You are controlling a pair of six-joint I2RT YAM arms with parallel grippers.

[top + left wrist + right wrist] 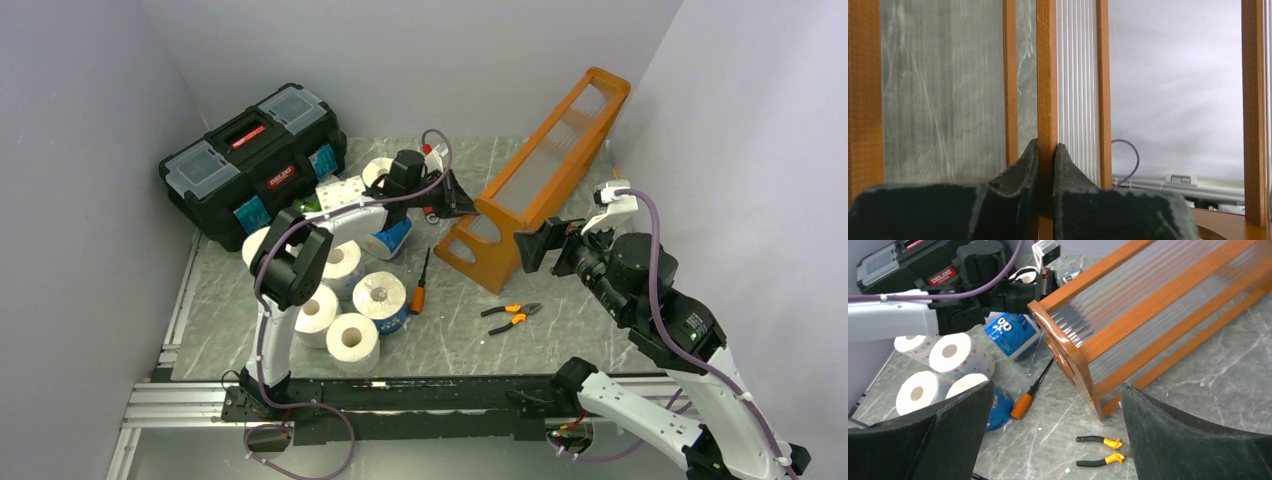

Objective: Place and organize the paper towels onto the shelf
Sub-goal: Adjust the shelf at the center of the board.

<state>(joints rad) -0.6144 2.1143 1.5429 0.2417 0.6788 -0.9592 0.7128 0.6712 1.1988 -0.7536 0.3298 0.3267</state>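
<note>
The shelf (545,175) is an orange-brown rack with ribbed clear tiers, lying on its side and running diagonally toward the back right wall. My left gripper (468,205) is shut on a thin wooden bar (1046,75) at the shelf's near end, one finger (1023,165) on each side. My right gripper (530,245) hovers wide open just off that end's right corner, with nothing between its fingers (963,415). Several paper towels (352,340) stand clustered on the table at the left. Most are white (950,352) and some have blue wrappers (1015,332).
A black toolbox (255,160) sits at the back left. An orange-handled screwdriver (420,285) and orange-and-black pliers (512,315) lie on the grey table in front of the shelf. Grey walls close in on the left, back and right.
</note>
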